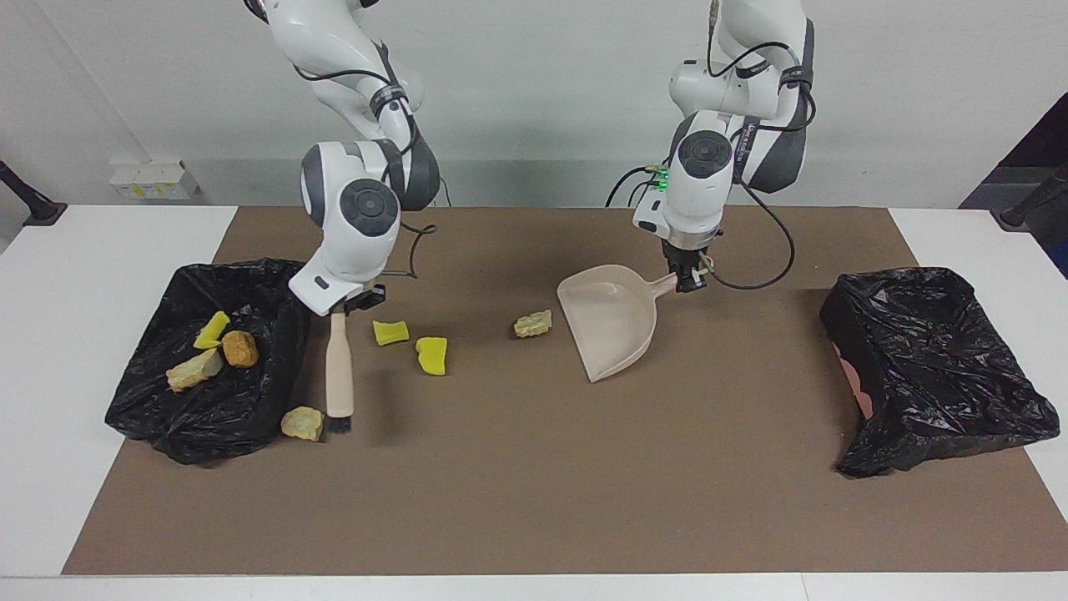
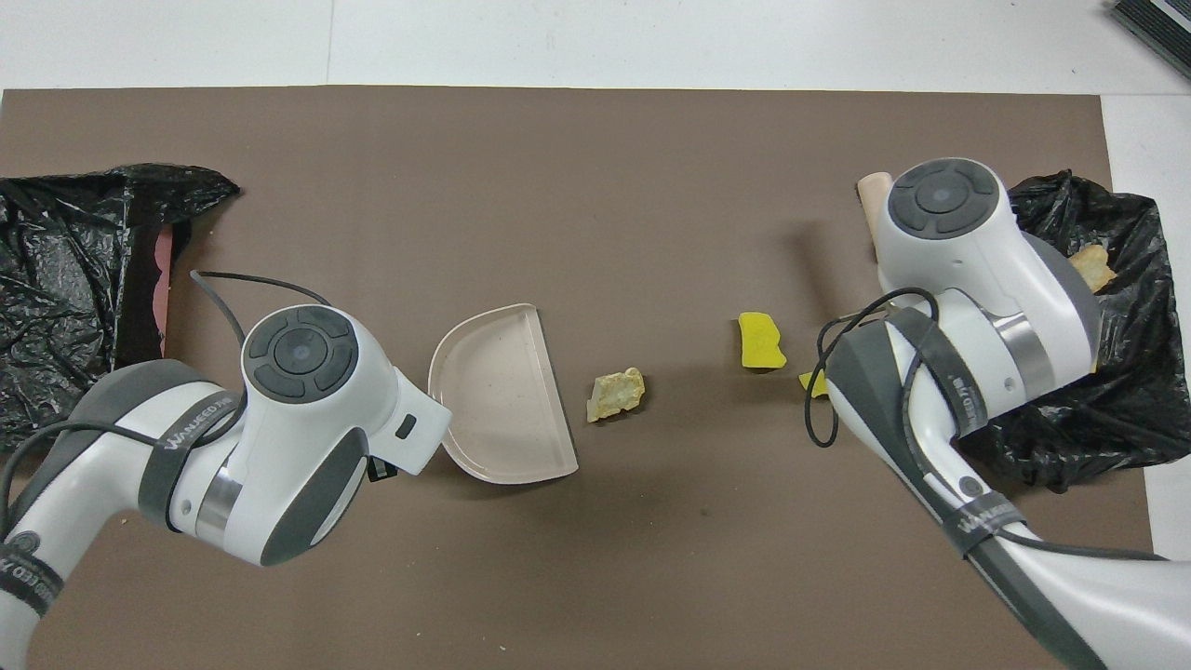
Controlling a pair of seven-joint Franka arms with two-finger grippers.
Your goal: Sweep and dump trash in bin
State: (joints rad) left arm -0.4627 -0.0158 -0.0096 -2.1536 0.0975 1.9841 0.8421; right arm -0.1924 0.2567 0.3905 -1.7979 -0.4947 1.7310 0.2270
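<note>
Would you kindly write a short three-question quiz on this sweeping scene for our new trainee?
1. True or false: the beige plastic dustpan already holds a scrap.
2. How many scraps lie on the brown mat outside both bags?
3. Which tool does the right gripper hold: A) the beige-handled brush, B) the dustpan, C) nothing?

Key
1. False: it is empty; the left gripper grips its handle.
2. Four: two yellow sponge pieces and two tan chunks.
3. A.
</note>
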